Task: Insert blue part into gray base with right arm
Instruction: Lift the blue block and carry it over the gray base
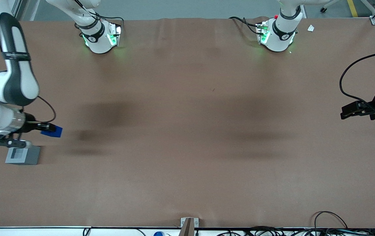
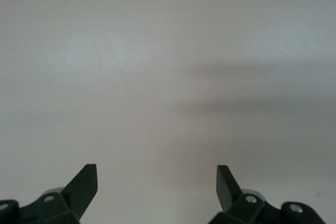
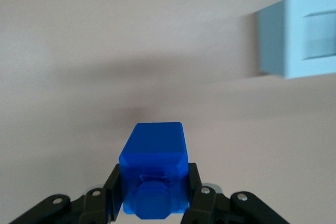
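Gray base (image 1: 22, 155) sits on table (image 1: 187, 131) nearest the front camera; gripper (image 1: 45, 127) hangs at its 1 o'clock, fingers clamped on blue part (image 1: 52, 131), lifted clear; risk: misaligned descent jams part on recess rim.

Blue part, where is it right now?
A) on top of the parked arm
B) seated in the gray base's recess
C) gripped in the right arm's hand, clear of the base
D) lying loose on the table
C: the hand is shut on the blue part, which is apart from the gray base.
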`<state>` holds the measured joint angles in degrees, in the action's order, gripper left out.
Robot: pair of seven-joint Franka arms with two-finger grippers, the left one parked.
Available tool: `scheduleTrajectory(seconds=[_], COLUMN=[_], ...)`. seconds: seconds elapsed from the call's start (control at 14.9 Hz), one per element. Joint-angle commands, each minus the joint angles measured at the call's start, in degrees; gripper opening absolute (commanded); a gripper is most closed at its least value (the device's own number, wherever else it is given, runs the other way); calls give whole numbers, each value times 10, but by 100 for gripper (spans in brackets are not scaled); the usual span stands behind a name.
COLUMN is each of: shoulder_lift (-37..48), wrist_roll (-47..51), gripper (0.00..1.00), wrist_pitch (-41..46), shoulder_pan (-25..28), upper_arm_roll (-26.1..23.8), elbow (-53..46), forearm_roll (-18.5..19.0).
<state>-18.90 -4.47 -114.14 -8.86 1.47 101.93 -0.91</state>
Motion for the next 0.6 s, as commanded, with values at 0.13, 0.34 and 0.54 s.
scheduleTrajectory(seconds=[0.13,0.34,0.54], shoulder_lift=[-92,-162,-202], wrist_roll=[-99,-149,-150], gripper=[0,0,0], wrist_pitch=[24,25,25], shoulder_pan=[-99,-133,-134], upper_arm_roll=[-7,-7,-7], elbow=[-134,-213,-258], forearm_roll=[-1,-1,2])
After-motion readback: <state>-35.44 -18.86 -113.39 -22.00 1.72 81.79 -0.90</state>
